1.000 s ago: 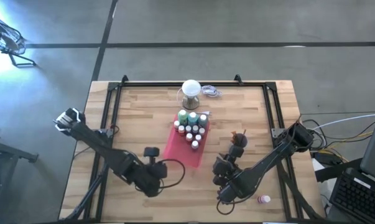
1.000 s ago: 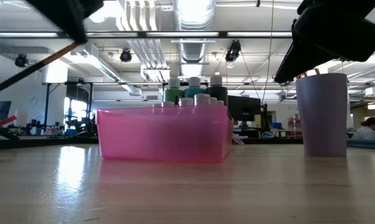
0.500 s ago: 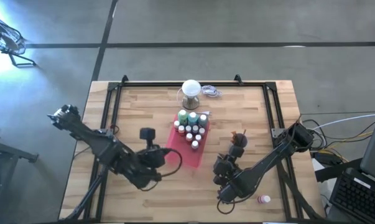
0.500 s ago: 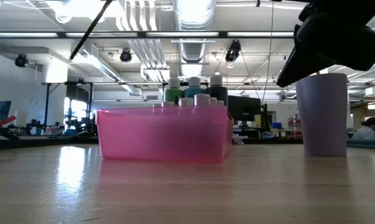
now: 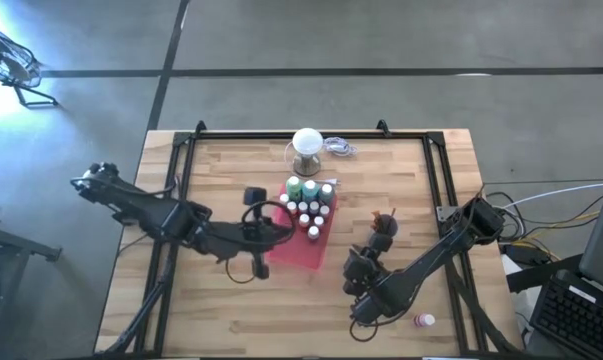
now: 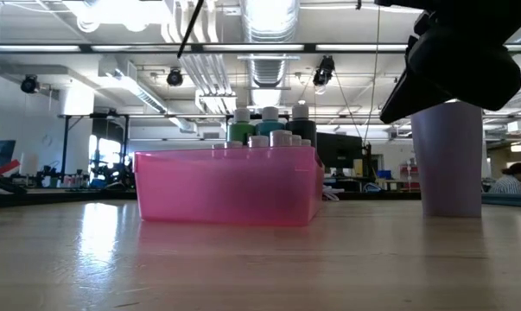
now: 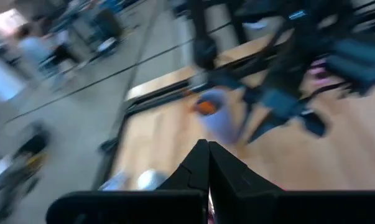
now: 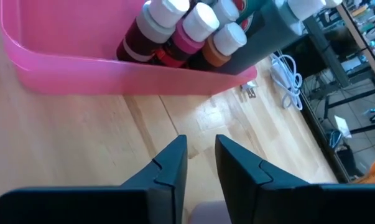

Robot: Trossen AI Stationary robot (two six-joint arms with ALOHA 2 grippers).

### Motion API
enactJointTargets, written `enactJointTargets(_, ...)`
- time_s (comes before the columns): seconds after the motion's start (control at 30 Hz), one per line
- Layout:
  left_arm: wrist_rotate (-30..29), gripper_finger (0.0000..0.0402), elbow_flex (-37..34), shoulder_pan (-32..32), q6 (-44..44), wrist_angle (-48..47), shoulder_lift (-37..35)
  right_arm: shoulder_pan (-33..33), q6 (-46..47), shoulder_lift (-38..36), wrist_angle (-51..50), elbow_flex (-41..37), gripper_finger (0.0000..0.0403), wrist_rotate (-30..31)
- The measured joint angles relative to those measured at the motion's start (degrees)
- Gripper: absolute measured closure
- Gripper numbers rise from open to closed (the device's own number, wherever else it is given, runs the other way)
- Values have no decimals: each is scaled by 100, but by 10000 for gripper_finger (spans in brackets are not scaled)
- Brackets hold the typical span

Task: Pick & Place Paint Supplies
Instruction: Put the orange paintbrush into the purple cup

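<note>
Since a second ago our left arm has swung from the table's near-left toward the pink tray (image 5: pixel 293 248). From above, our left gripper (image 5: pixel 258 262) sits just left of the tray, whose far end holds the white-capped paint bottles (image 5: pixel 309 205); our right gripper (image 5: pixel 359 268) waits near the cup (image 5: pixel 384 227), and a pink bottle (image 5: pixel 423 321) lies at the near-right edge. At table height, a thin brush (image 6: pixel 189 28) slants above the tray. Our left wrist shows fingers (image 7: pixel 198 167) pressed together. Our right wrist shows fingers (image 8: pixel 170 163) slightly apart, holding nothing, facing the bottles.
</note>
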Motion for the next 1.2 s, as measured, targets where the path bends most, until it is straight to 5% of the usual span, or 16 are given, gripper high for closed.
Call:
enactJointTargets(0.13,784,401,-193,133,373,488,-3,130,-263,-11,-26,9,312,6)
enactJointTargets(0.43,1302,401,-535,758,439,810,-16,1093,165,-808,7,0,290,314)
enactJointTargets(0.83,5372,401,-1909,1929,551,3678,170,1371,429,-1220,175,-99,239,1697)
enactJointTargets(1.0,6035,401,-1997,2005,1138,3996,295,1368,338,-1220,397,-99,217,1971)
enactJointTargets(1.2,6132,401,-1994,1995,1138,4686,505,1364,-165,-1220,910,-111,198,2591)
